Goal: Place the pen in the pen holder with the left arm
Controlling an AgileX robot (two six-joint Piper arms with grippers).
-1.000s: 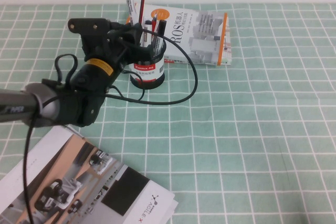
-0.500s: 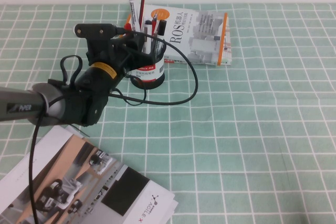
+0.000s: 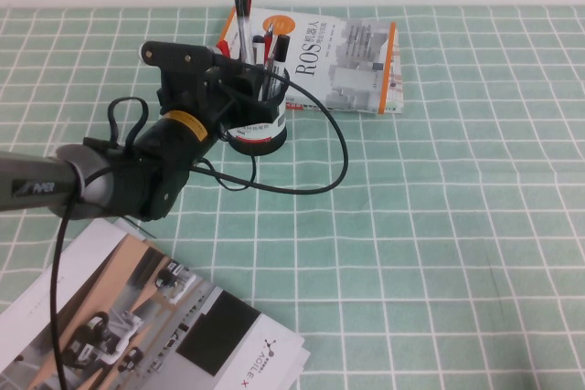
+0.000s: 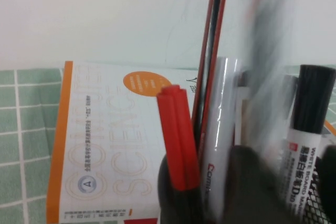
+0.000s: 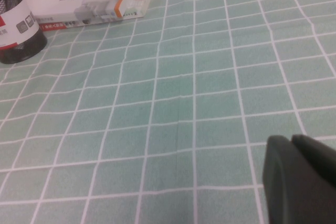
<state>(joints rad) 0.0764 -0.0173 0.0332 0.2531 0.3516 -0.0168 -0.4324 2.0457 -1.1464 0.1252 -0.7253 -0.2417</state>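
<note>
The pen (image 3: 242, 29), white-barrelled with a black cap, stands upright and blurred over the black mesh pen holder (image 3: 259, 130), its lower end down among the pens inside. My left gripper (image 3: 249, 79) hovers at the holder's rim, open, fingers apart on either side of the pen. In the left wrist view the pen (image 4: 261, 66) is a pale blurred streak above the holder's mesh (image 4: 310, 203), with my left gripper (image 4: 289, 182) spread around it. My right gripper (image 5: 294, 148) hangs low over the cloth, shut and empty, far from the holder (image 5: 16, 30).
The holder also contains a red pen (image 4: 178, 140), a thin dark red pencil (image 4: 212, 51) and two other markers (image 4: 310, 124). A book (image 3: 338, 57) lies behind it, an open magazine (image 3: 155, 326) at the front left. The left arm's black cable (image 3: 320, 171) loops over the cloth.
The pen has sunk steadily downward into the holder, now blurred with motion. My left gripper's fingers have spread apart and edged slightly right toward the holder.
</note>
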